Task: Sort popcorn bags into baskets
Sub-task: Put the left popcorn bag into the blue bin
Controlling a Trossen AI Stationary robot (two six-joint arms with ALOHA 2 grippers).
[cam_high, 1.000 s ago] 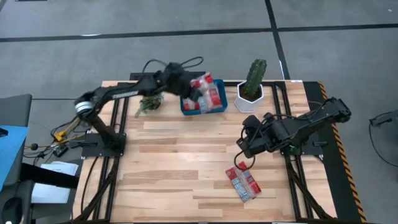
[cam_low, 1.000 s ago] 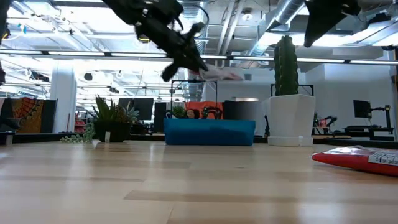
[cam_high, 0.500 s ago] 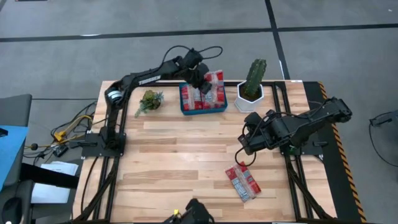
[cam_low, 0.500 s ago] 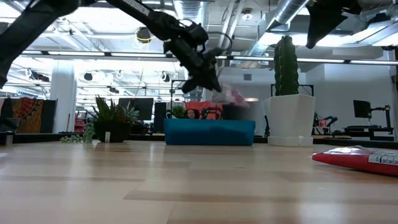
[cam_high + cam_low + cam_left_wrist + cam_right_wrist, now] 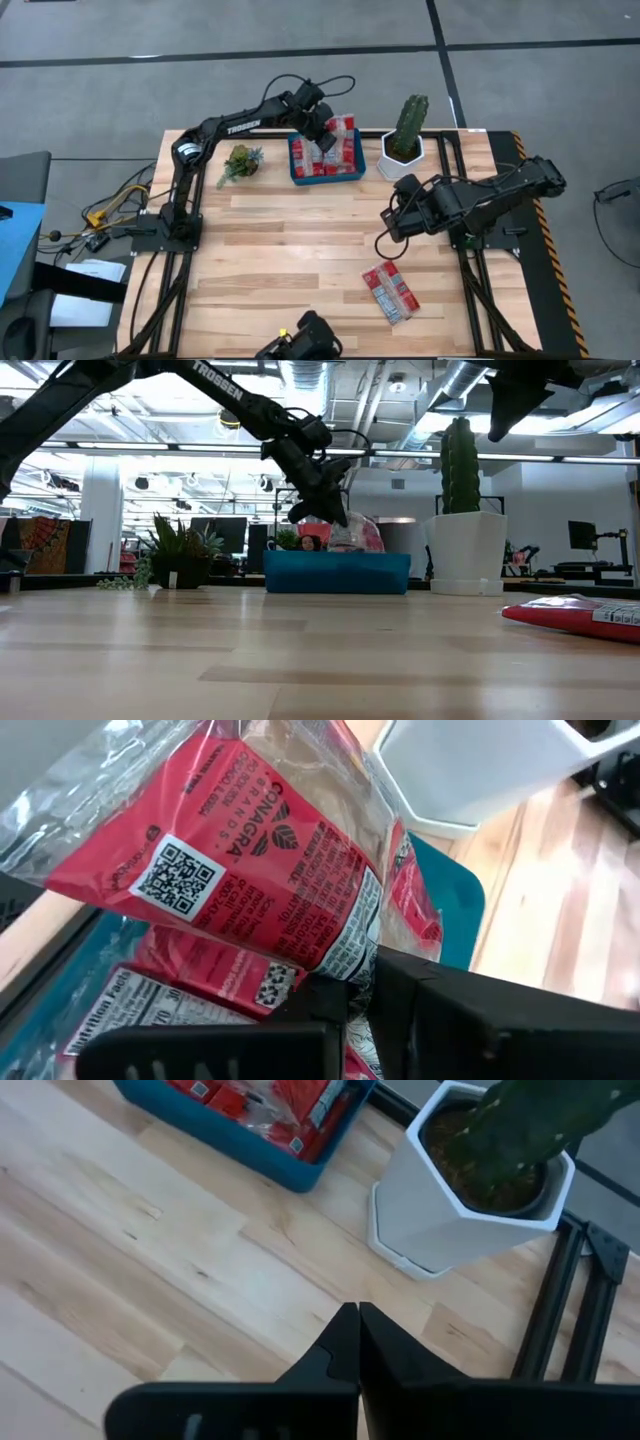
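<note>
Over the bin: left gripper hangs above the shallow blue plastic basket, jaws pinched tight on a flat red popcorn packet, apparently poised to drop it among the packets already inside.
Mid-table: right gripper waits with jaws closed and empty, near the white pot with green cactus.
Still unsorted: one red packet lies flat on the pale wooden table, well apart from the basket.

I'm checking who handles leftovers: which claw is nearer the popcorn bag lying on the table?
Right. The right claw hangs nearer the loose bag; the left claw is far off over the blue bin.
</note>
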